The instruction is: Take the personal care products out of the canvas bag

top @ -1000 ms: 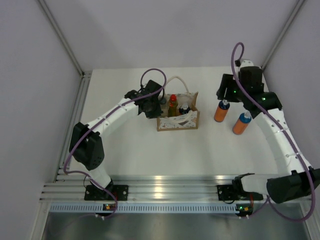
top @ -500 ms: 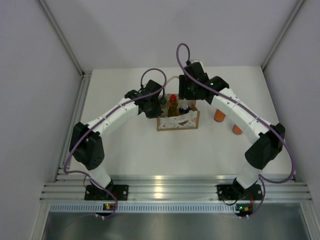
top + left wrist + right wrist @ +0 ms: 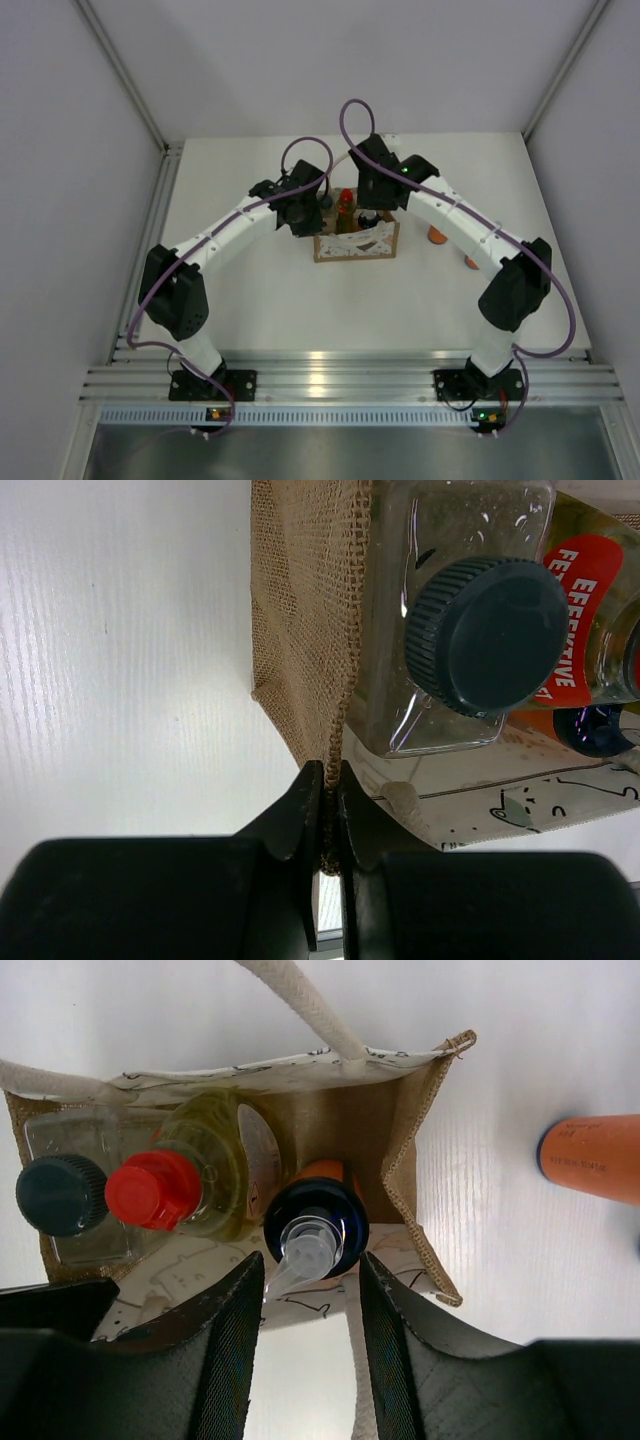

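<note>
Swung in from the right edge of the table, the right end effector is held part-open astride the orange, blue-capped pump bottle in the tan canvas bag mid-table, with the left end effector clamped on its rim. Closure and a lift are needed.

Canvas bag upright, holds clear bottle, yellow-green bottle, orange bottle; seemingly two more orange bottles outside, right

Five bottles, one canvas bag
</note>
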Robot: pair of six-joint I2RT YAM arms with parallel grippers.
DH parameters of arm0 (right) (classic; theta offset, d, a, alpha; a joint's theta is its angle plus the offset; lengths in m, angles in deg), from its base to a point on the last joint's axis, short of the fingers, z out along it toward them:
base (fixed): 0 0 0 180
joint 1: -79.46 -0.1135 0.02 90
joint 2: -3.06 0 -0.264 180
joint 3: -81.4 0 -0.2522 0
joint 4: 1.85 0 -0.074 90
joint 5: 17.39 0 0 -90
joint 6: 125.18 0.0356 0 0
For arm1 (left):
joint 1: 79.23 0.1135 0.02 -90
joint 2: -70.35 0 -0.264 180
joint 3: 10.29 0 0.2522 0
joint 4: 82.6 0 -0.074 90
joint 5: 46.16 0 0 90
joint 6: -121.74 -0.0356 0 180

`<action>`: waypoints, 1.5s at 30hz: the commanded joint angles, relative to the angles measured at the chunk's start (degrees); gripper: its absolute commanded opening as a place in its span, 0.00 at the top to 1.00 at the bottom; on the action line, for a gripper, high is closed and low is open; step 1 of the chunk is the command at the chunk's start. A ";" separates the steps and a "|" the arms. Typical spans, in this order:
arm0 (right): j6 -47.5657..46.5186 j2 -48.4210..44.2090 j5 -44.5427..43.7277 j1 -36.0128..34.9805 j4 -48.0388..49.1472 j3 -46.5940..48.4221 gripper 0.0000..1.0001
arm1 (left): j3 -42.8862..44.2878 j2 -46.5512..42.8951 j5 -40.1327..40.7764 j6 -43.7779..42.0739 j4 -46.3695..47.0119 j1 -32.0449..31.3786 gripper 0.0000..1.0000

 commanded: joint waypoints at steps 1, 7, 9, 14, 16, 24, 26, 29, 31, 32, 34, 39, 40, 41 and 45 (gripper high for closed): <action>2.32 0.65 -2.15 -1.67 -1.68 1.58 0.59 | 0.90 -2.59 -1.14 -0.65 -1.65 -0.29 0.99; 2.50 2.06 -1.54 -1.76 -1.60 2.02 0.60 | 0.37 -2.76 -1.49 -0.74 -1.65 -0.29 0.99; 2.85 2.68 -1.45 -1.67 -1.60 2.02 0.60 | 0.46 -2.68 -1.58 -0.91 -1.65 -0.29 0.99; 3.46 3.21 -1.27 -1.76 -1.60 1.93 0.66 | 0.46 -2.59 -1.75 -1.18 -1.65 -0.29 0.99; 3.73 3.21 -1.54 -1.76 -1.60 1.67 0.67 | 0.46 -2.59 -1.84 -1.27 -1.56 -0.29 0.99; 3.82 3.47 -1.63 -1.85 -1.60 0.70 0.71 | 0.64 -2.15 -2.19 -1.44 -1.56 -0.29 0.99; 3.73 3.73 -1.63 -1.76 -1.60 0.18 0.71 | 0.72 -2.24 -2.11 -1.53 -1.56 -0.29 0.99; 3.64 4.08 -1.63 -1.84 -1.60 -0.35 0.72 | 0.64 -2.33 -1.93 -1.62 -1.56 -0.29 0.99; 3.47 4.26 -1.63 -1.85 -1.60 -0.53 0.72 | 0.55 -2.41 -2.02 -1.71 -1.56 -0.29 0.99; 3.38 4.35 -1.54 -1.76 -1.60 -0.62 0.72 | 0.55 -2.41 -2.02 -1.53 -1.56 -0.29 0.99; 3.11 4.61 -1.45 -1.76 -1.60 -0.88 0.73 | 0.46 -2.33 -2.11 -1.53 -1.56 -0.29 0.99; 2.68 4.44 -1.54 -1.76 -1.60 -1.32 0.79 | 0.28 -2.50 -1.84 -1.35 -1.56 -0.29 0.99; 2.41 4.52 -1.45 -1.84 -1.60 -1.41 0.78 | 0.28 -2.50 -1.84 -1.27 -1.56 -0.29 0.99; 2.24 4.70 -1.45 -1.85 -1.51 -1.41 0.76 | 0.28 -2.41 -1.93 -1.27 -1.56 -0.37 0.99; 2.06 5.31 -1.54 -1.76 -1.60 -2.11 0.74 | 0.28 -2.33 -2.02 -1.00 -1.56 -0.29 0.99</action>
